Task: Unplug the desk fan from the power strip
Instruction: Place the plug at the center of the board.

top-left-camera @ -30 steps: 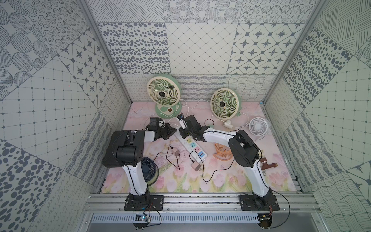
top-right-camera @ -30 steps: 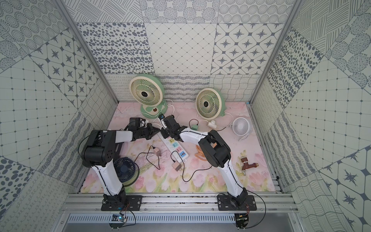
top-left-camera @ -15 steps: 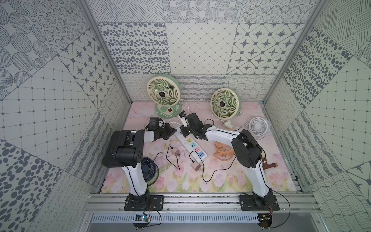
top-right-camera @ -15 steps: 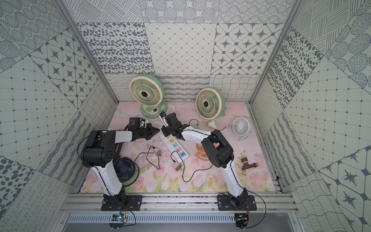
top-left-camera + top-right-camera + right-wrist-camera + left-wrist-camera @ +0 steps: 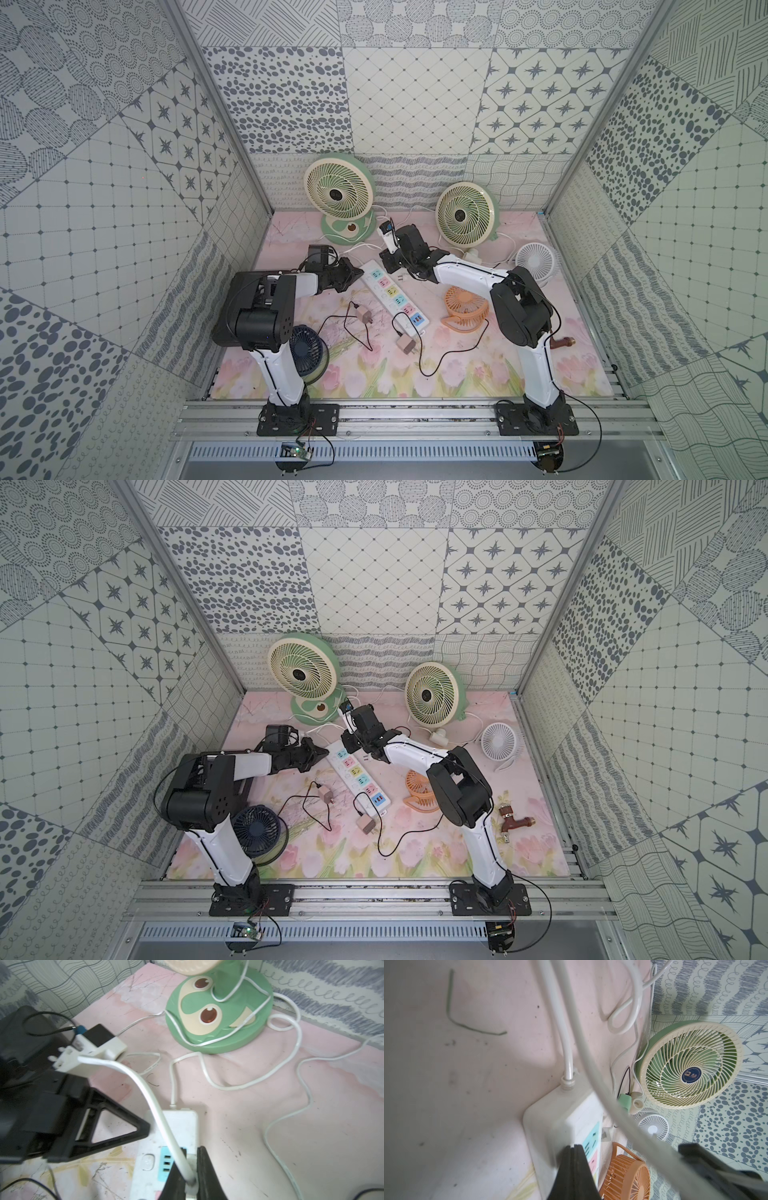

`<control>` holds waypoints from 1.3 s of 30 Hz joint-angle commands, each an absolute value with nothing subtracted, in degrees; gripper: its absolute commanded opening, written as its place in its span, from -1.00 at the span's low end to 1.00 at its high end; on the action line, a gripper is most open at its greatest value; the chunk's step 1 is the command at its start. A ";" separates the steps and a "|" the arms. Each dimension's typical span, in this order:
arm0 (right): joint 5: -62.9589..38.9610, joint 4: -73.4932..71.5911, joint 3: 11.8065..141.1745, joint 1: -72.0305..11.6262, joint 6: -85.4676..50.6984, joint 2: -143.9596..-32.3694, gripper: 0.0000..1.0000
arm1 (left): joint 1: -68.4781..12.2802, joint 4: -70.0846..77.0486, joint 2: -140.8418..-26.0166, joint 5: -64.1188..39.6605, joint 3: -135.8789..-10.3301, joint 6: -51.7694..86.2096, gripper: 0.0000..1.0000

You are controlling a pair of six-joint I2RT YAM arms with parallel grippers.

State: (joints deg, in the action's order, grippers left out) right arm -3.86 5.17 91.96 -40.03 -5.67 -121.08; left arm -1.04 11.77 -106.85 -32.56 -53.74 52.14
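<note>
A: Status?
B: Your left claw [image 5: 358, 272] is pinched together on the corded end of the power strip [image 5: 392, 293], mid-worktop [image 5: 478, 374]; your right claw [image 5: 190, 1178] is clamped on a white plug [image 5: 191, 1187] by its blue socket [image 5: 164, 1164]

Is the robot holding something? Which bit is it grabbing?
The right gripper pinches the white plug by its body, where the cord comes out. The left gripper is shut on nothing, its tip against the power strip.

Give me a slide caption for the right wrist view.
Right gripper shut on the white plug over the power strip; left gripper touching the strip's end.
</note>
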 commanded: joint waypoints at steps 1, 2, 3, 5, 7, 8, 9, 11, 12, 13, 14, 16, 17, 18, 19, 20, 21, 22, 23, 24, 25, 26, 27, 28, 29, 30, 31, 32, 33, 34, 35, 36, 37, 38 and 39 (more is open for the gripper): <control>-5.93 4.61 94.82 -38.02 -8.71 -120.94 -1.00 | -0.86 4.27 -104.01 -28.07 -51.64 49.18 -1.00; -6.28 4.65 95.15 -37.58 -9.16 -121.41 -1.00 | -0.88 4.32 -103.35 -27.97 -51.31 49.02 -1.00; -6.59 4.84 95.47 -37.13 -9.48 -121.88 -1.00 | -0.90 4.32 -102.78 -27.97 -51.03 48.87 -1.00; -7.49 5.16 96.26 -36.27 -10.51 -122.88 -1.00 | -0.86 4.37 -101.54 -27.95 -50.39 48.62 -1.00; -9.00 5.43 97.04 -35.53 -11.47 -124.18 -1.00 | -0.81 4.54 -100.26 -27.83 -49.86 48.33 -1.00; -9.50 5.51 97.41 -35.28 -11.89 -124.69 -1.00 | -0.85 4.56 -99.65 -27.64 -49.57 48.11 -1.00; -9.83 5.79 97.91 -35.11 -12.11 -125.30 -1.00 | -0.89 4.56 -98.97 -27.37 -49.29 47.92 -1.00; -10.58 6.57 98.95 -34.86 -12.14 -126.56 -1.00 | -0.88 4.18 -97.80 -26.81 -48.88 47.25 -1.00; -10.88 6.96 99.46 -34.84 -12.13 -127.12 -1.00 | -0.81 3.96 -97.22 -26.36 -48.75 46.94 -1.00; -11.23 7.36 99.99 -34.84 -12.21 -127.65 -1.00 | -0.86 3.77 -96.65 -25.98 -48.62 46.69 -1.00; -11.55 7.62 100.39 -34.89 -12.19 -128.24 -1.00 | -0.88 3.69 -96.12 -25.66 -48.43 46.40 -1.00; -11.91 8.30 101.31 -34.89 -12.35 -129.21 -1.00 | -0.87 3.53 -94.94 -24.98 -48.05 46.17 -1.00; -12.13 8.65 101.72 -34.86 -12.39 -129.67 -1.00 | -0.84 3.52 -94.43 -24.57 -47.78 46.00 -1.00; -12.25 9.00 102.03 -34.84 -12.39 -130.10 -1.00 | -0.86 3.63 -93.83 -24.20 -47.51 45.78 -1.00; -12.34 9.31 102.45 -34.89 -12.39 -130.52 -1.00 | -0.82 3.68 -93.25 -23.79 -47.34 45.58 -1.00; -12.45 9.54 102.60 -34.85 -12.39 -130.74 -0.99 | -0.82 3.72 -92.56 -23.31 -47.06 45.35 -1.00; -12.54 9.77 102.85 -34.87 -12.39 -130.97 -0.97 | -0.81 3.66 -91.88 -22.91 -46.84 44.97 -1.00; -12.60 9.88 102.87 -34.88 -12.39 -131.19 -0.93 | -0.84 3.65 -91.25 -22.28 -46.68 44.61 -1.00; -12.58 9.93 102.85 -34.88 -12.38 -131.14 -0.90 | -0.85 3.70 -90.41 -21.59 -46.41 44.26 -1.00; -12.58 9.93 102.79 -34.88 -12.39 -131.09 -0.87 | -0.88 3.73 -89.74 -21.06 -46.21 43.76 -1.00; -12.69 9.93 102.71 -34.83 -12.39 -130.86 -0.84 | -0.74 3.74 -88.85 -20.45 -45.98 43.18 -1.00; -12.72 9.93 102.66 -34.88 -12.39 -130.64 -0.81 | -0.87 3.62 -87.98 -19.79 -45.70 42.56 -1.00; -12.84 9.93 102.59 -34.83 -12.39 -130.42 -0.78 | -0.80 3.54 -87.13 -19.14 -45.53 41.94 -1.00; -12.91 9.90 102.40 -34.76 -12.40 -129.88 -0.73 | -0.80 3.37 -86.05 -18.33 -45.33 41.02 -1.00; -12.94 9.91 102.20 -34.68 -12.39 -129.37 -0.69 | -0.84 3.19 -85.14 -17.67 -45.17 40.21 -1.00; -12.96 9.87 102.03 -34.60 -12.33 -128.85 -0.64 | -0.87 2.89 -84.17 -16.84 -45.11 39.37 -1.00; -12.92 9.84 101.78 -34.58 -12.12 -128.01 -0.59 | -0.82 2.68 -83.20 -15.84 -44.93 38.42 -1.00; -12.91 9.83 101.44 -34.48 -12.01 -127.17 -0.55 | -0.82 2.57 -82.23 -15.10 -44.84 37.63 -1.00; -12.85 9.84 101.03 -34.34 -11.85 -126.28 -0.50 | -0.83 2.55 -81.29 -14.18 -44.56 36.73 -1.00; -12.94 9.84 100.68 -34.09 -11.70 -125.29 -0.44 | -0.80 2.55 -80.47 -13.32 -44.38 35.87 -1.00; -13.08 9.84 100.19 -33.83 -11.51 -124.13 -0.38 | -0.79 2.67 -79.50 -12.63 -44.12 34.95 -1.00; -13.17 9.84 99.65 -33.57 -11.22 -123.03 -0.33 | -0.79 2.78 -78.59 -11.87 -43.77 33.93 -1.00; -13.20 9.84 98.95 -33.31 -10.97 -121.72 -0.26 | -0.80 2.95 -77.73 -11.24 -43.46 32.94 -1.00; -13.13 9.84 98.15 -32.96 -10.67 -120.18 -0.21 | -0.85 2.86 -76.99 -10.08 -43.17 31.79 -1.00; -12.96 9.84 97.07 -32.62 -10.29 -118.90 -0.14 | -0.77 2.92 -76.33 -8.94 -42.96 30.47 -0.98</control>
State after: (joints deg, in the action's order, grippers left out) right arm -12.75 11.62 98.78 -33.89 -11.31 -125.64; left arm -1.02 3.62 -79.55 -15.81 -43.86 39.16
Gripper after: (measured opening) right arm 0.409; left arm 0.047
